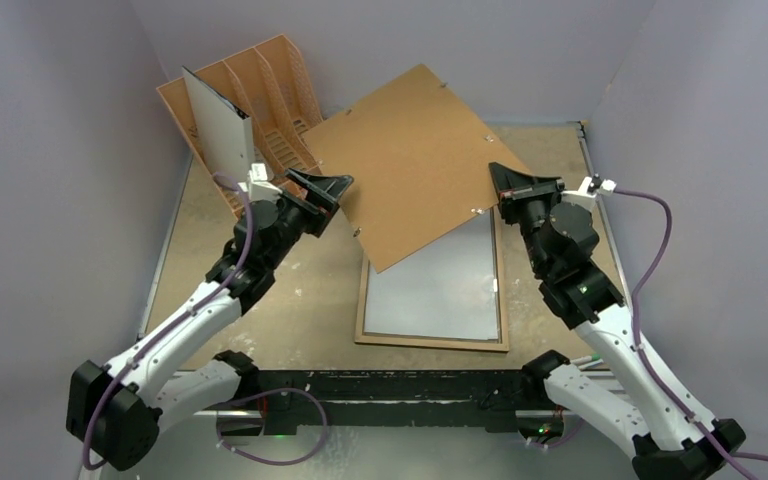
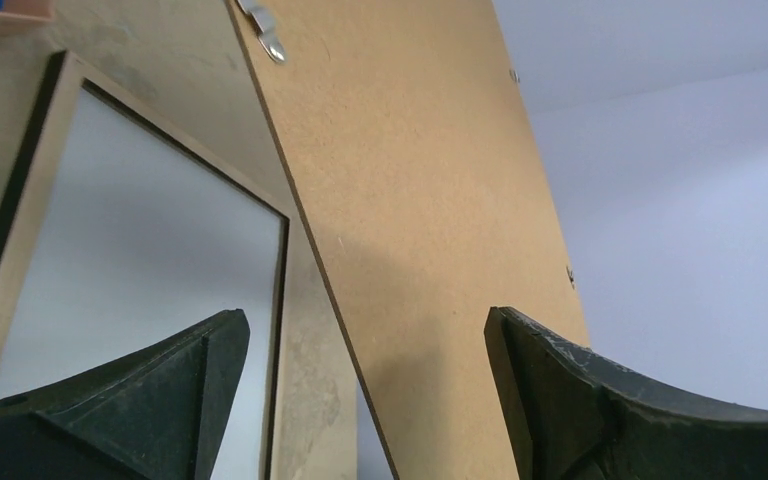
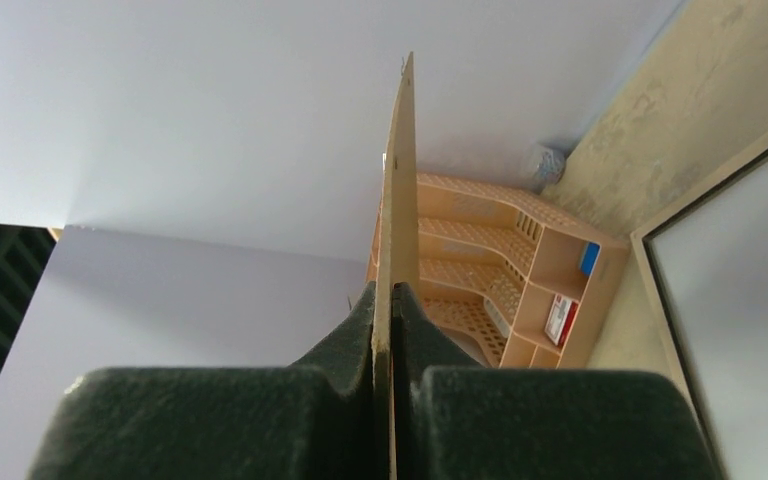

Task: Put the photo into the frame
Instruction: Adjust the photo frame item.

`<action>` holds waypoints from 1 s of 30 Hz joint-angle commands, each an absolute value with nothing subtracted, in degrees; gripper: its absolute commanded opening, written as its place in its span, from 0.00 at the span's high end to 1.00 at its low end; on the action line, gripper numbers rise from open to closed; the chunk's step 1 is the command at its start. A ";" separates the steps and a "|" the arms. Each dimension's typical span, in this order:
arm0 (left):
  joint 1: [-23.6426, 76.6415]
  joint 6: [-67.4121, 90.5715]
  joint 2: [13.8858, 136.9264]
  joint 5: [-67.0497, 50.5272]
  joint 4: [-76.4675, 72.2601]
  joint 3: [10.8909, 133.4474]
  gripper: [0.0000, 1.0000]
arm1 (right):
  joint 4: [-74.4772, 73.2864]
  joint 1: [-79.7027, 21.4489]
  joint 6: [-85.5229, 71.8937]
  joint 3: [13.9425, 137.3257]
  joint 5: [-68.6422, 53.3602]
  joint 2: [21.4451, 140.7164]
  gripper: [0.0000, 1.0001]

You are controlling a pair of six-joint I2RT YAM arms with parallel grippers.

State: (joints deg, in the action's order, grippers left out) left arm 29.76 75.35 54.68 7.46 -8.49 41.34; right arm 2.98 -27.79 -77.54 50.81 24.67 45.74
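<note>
pale lilac walls (image 1: 50, 150) close in a mottled tan table (image 1: 290, 300) on 3 sides. nearest the arm bases, the frame (image 1: 430, 342) lies flat at mid-table, light wood rim up and pane showing. there is a wide bare strip of table on its left and a narrower one on its right.

above its far half a brown backing board (image 1: 415, 160) hangs tilted, its low corner over the frame's far left rim; whether they touch cannot be told. the right gripper (image 1: 497, 172) is clenched on the board's right edge. in the right wrist view the board runs edge-on up from between the 2 pressed fingers (image 3: 345, 340).

the left gripper (image 1: 340, 196) is spread wide and grasps nothing, just beside the board's left edge. in the left wrist view that edge runs down between its fingers (image 2: 200, 380), clear of both.

farthest, in the back left corner, the photo (image 1: 218, 125) stands upright in an orange rack (image 1: 280, 90), pale side showing, well apart from both grippers.
</note>
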 commanded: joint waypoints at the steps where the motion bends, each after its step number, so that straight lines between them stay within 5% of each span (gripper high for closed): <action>1: 29.88 73.84 58.57 -2.37 -22.85 40.47 0.09 | 12.96 -27.99 -84.66 50.93 22.39 43.30 1.00; 11: 29.75 74.69 54.89 1.22 -31.11 37.93 0.61 | 10.54 -27.95 -83.14 48.92 20.00 38.85 1.00; 15: 29.71 72.62 52.17 4.15 -34.43 36.46 0.95 | 9.31 -27.95 -81.35 47.07 19.02 36.74 1.00; 17: 29.66 70.43 52.45 3.46 -35.46 37.23 1.00 | 8.17 -27.95 -80.68 46.50 19.26 35.73 1.00; 19: 29.71 68.28 53.03 2.35 -36.76 38.13 1.00 | 7.40 -27.95 -79.76 45.93 19.80 34.74 0.90; 26: 29.26 61.11 56.30 1.61 -36.80 43.76 1.00 | 1.98 -27.95 -72.64 44.39 20.08 33.20 0.15; 30: 28.13 57.70 58.74 1.40 -35.34 47.42 1.00 | -6.08 -27.97 -68.20 41.75 21.32 31.57 0.04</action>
